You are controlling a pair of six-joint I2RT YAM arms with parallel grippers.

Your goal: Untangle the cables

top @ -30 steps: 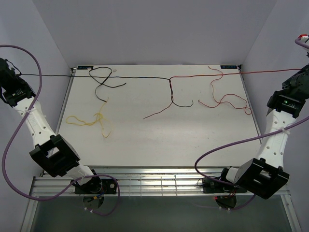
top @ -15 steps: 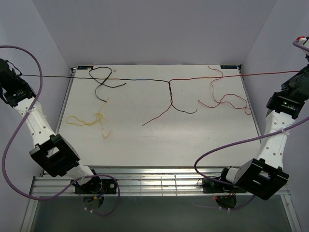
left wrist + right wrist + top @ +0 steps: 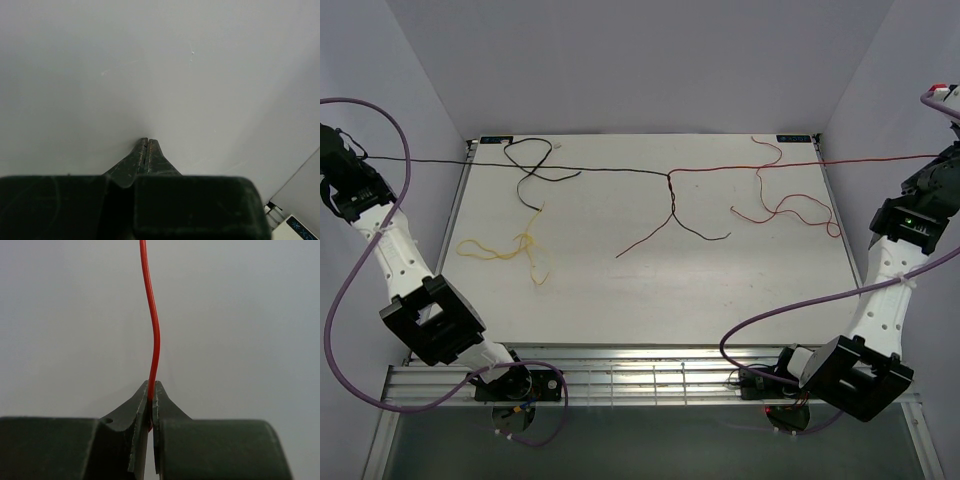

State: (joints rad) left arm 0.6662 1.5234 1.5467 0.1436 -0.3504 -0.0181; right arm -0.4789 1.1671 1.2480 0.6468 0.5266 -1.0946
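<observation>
A black cable (image 3: 520, 164) runs taut from my left gripper (image 3: 350, 158) at the far left to a short twist (image 3: 671, 192) near the table's far middle. From the twist a red cable (image 3: 800, 162) stretches to my right gripper (image 3: 946, 153) at the far right. Two loose tails, dark red (image 3: 642, 241) and black (image 3: 705, 234), spread below the twist. In the right wrist view the right gripper (image 3: 151, 390) is shut on the red cable (image 3: 156, 340). The left gripper (image 3: 146, 141) in its wrist view is shut, and the cable is hidden there.
A yellow cable (image 3: 505, 248) lies bunched at the table's left. A looped black cable (image 3: 532, 158) sits at the far left, a curled red one (image 3: 790, 207) at the far right. Pale grey walls (image 3: 640, 60) close in the table (image 3: 650, 290); both grippers are close to the side walls.
The right arm has drawn slightly to the left. The loose tails under the twist have spread wider, with the black tail sliding right. The left arm has barely moved.
</observation>
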